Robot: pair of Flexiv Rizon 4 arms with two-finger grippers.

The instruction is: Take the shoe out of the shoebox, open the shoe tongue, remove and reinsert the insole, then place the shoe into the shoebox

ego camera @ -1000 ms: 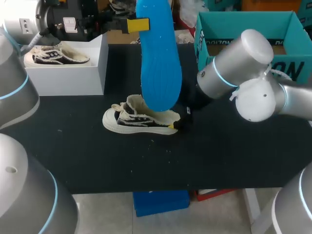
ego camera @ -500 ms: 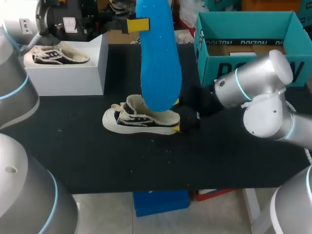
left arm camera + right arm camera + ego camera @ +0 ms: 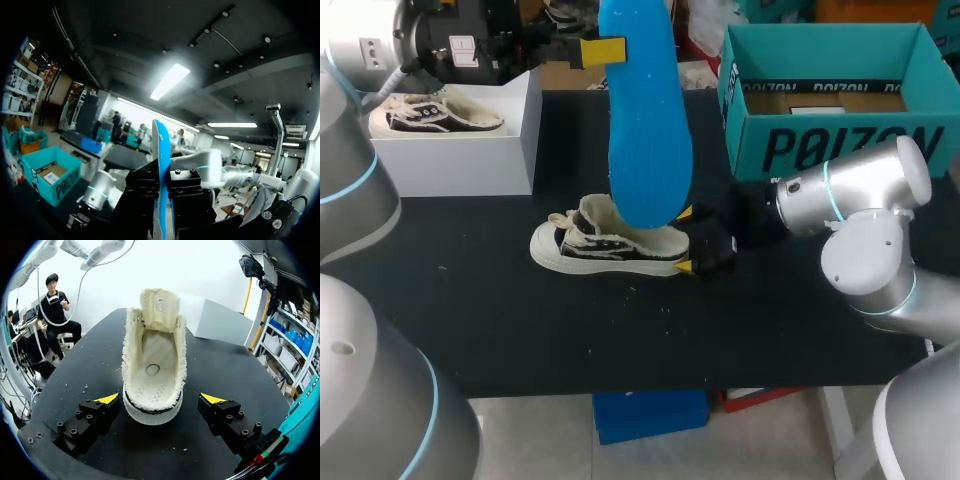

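blue insole (image 3: 645,130) hangs upright over the shoe (image 3: 605,245), heel end clenched in the left gripper (image 3: 161,210) up at twelve o'clock, its toe end dipping to the shoe's collar. no shift there across the last second. the action is all on the right. that arm's elbow has swung down from in front of the teal shoebox (image 3: 840,150) to about four o'clock of the shoe, so more of the box front now shows. the right gripper (image 3: 160,399) has settled level at the shoe's three o'clock, behind the heel. it's released and spread wide, one yellow tip on each side of the heel, and neither is touching it.

what that means, as i read it: the insole is out and the shoe lies mouth up with the tongue folded back and the inside bare. the right gripper looks lined up to brace the heel while the insole goes back in. that reinsertion isn't done yet, and boxing the shoe comes after it.

the black table (image 3: 520,330) is matte and dotted with pale flecks near the sole. the shoe sits near its middle, toe towards nine o'clock. a white box (image 3: 460,160) holding a second shoe (image 3: 435,112) stands at ten o'clock, well apart. the teal shoebox stands open at two o'clock, near the right arm. there's free surface from five round to seven o'clock.
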